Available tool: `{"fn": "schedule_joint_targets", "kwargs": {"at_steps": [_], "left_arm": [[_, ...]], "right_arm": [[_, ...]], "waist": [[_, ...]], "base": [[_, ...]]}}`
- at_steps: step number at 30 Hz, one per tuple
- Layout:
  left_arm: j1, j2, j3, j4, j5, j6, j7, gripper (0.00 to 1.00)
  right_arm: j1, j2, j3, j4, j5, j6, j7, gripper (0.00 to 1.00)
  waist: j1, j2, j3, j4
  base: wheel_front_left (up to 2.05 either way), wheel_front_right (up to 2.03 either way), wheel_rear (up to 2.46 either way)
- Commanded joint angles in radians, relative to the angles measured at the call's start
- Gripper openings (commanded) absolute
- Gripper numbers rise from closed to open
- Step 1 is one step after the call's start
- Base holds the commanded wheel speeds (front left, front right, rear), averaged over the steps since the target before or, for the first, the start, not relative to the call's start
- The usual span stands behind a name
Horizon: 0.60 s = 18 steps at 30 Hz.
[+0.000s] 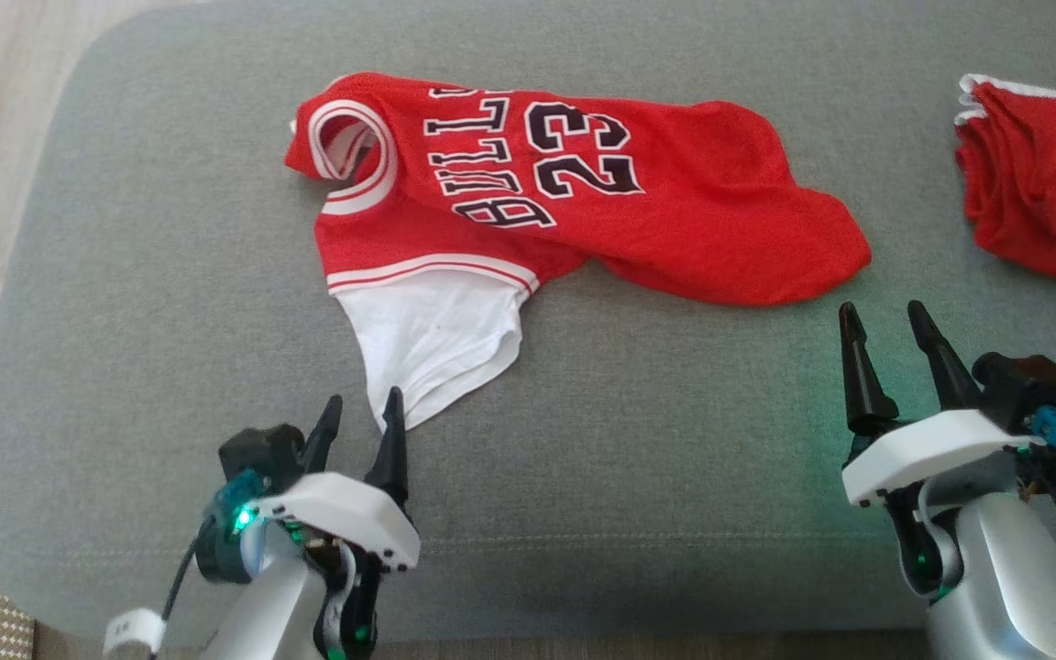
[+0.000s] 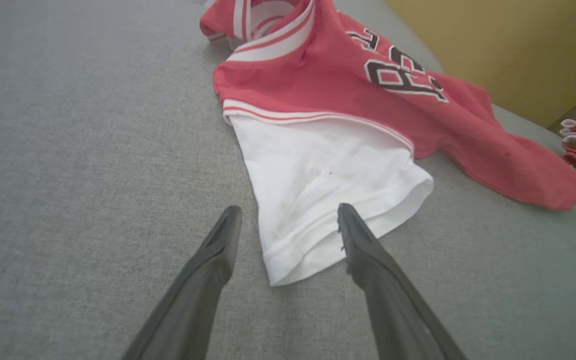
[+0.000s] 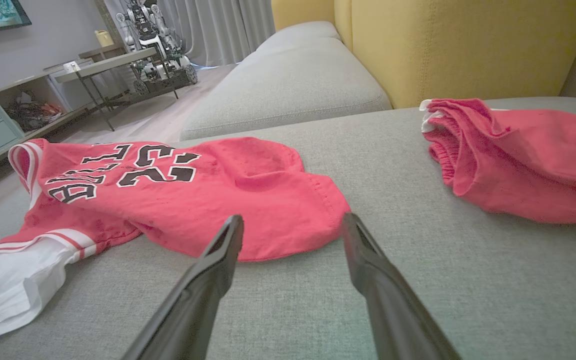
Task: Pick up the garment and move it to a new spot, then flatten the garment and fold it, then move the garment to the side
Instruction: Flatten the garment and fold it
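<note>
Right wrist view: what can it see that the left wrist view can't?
Extra in the right wrist view: the number 23, a table, curtains and the right gripper, jaws open. Extra in the left wrist view: the left gripper, jaws open, pointing at the white sleeve. Both: the red jersey, the other red garment, the grey cushion and the yellow backrest.
</note>
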Motion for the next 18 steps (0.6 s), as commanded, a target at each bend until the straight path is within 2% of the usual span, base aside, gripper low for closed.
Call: {"fn": "schedule_joint_targets", "kwargs": {"at_steps": [1,10,18], "left_arm": [[-0.055,0.005,0.026,-0.012,-0.013,0.010,-0.012,1.00],[-0.134,0.005,-0.006,0.186,-0.093,0.039,-0.012,1.00],[-0.169,0.005,-0.054,0.281,-0.161,0.012,-0.012,1.00]], "right_arm": [[-0.035,-0.010,0.023,-0.034,0.006,0.000,-0.007,1.00],[-0.048,-0.014,0.026,-0.028,0.011,0.000,-0.013,1.00],[-0.055,-0.019,0.020,-0.021,0.013,0.000,-0.017,1.00]], "waist": [[0.0000,0.0000,0.008,-0.009],[0.0000,0.0000,0.028,-0.034],[0.0000,0.0000,0.037,-0.038]], "base": [[0.00,0.00,0.00],[0.00,0.00,0.00],[0.00,0.00,0.00]]}}
